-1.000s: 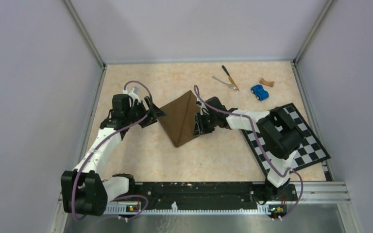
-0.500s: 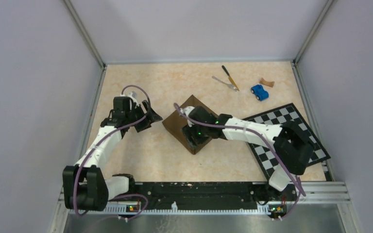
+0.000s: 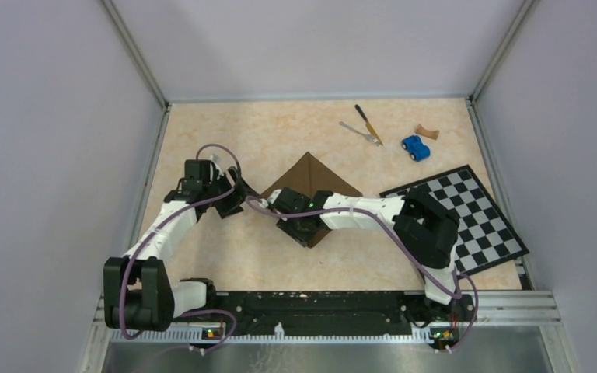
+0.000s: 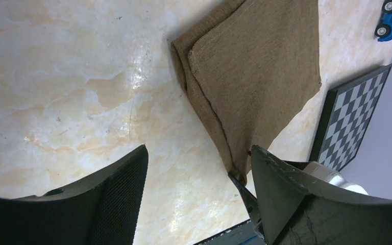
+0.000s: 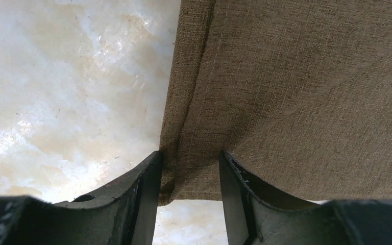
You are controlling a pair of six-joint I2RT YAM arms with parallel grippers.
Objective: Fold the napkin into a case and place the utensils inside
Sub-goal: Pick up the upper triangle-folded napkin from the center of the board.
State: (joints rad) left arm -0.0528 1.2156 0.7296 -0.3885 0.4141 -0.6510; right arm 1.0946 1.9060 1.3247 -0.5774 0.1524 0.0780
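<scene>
**Folded napkin at centre, utensils still outside it**

The napkin (image 3: 311, 177) lies flat on the surface (image 3: 225, 140) as a folded dark brown diamond. The left wrist view shows two layers stacked at one corner (image 4: 255, 66). It is not a narrow case.

The right gripper (image 3: 294, 225) sits on the napkin's near-left edge. Its jaws are partly spread and stand astride the doubled fold (image 5: 189, 168). Whether they press the cloth cannot be told.

The left gripper (image 3: 233, 198) is just left of the napkin over bare surface, with its jaws spread wide around nothing (image 4: 199, 204).

The knife (image 3: 368, 123) and fork (image 3: 360, 133) lie side by side on the surface, beyond the napkin to its far right and well apart from it. The blue toy car (image 3: 415, 147) is further right, and the checkered board (image 3: 474, 217) lies right of the napkin.
</scene>
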